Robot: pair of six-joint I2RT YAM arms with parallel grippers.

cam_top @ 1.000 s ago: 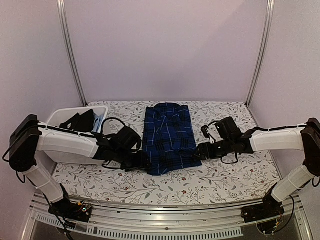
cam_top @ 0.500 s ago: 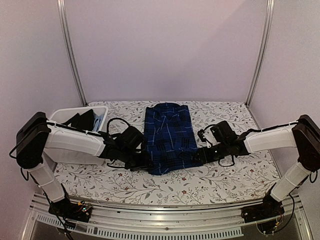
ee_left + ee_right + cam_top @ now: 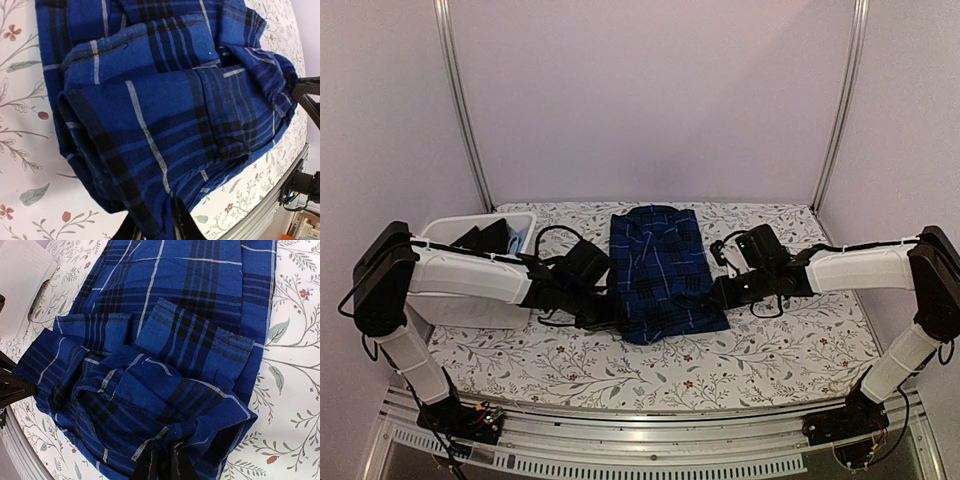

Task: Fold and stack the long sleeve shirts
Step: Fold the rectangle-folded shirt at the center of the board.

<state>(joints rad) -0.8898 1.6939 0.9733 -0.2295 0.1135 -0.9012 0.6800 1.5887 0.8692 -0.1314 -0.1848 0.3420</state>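
Note:
A navy blue plaid long sleeve shirt (image 3: 660,272) lies folded lengthwise in the middle of the table, collar at the far end. My left gripper (image 3: 610,318) is at its near left corner and is shut on the bunched hem (image 3: 150,200). The cloth is pinched between the dark fingers (image 3: 182,225). My right gripper (image 3: 718,297) is shut on the near right corner (image 3: 200,430), its fingers (image 3: 150,465) buried in the folds. The near end of the shirt (image 3: 125,390) is rumpled and slightly raised between the two grippers.
A white bin (image 3: 445,238) with dark cloth (image 3: 485,240) in it stands at the left behind my left arm. The table carries a floral cover (image 3: 770,350). Metal frame posts (image 3: 840,100) and lilac walls close in the back and sides.
Both grippers have shut on the shirt's near corners. Both arms have shifted slightly inward and away from me, and the near hem has bunched up.

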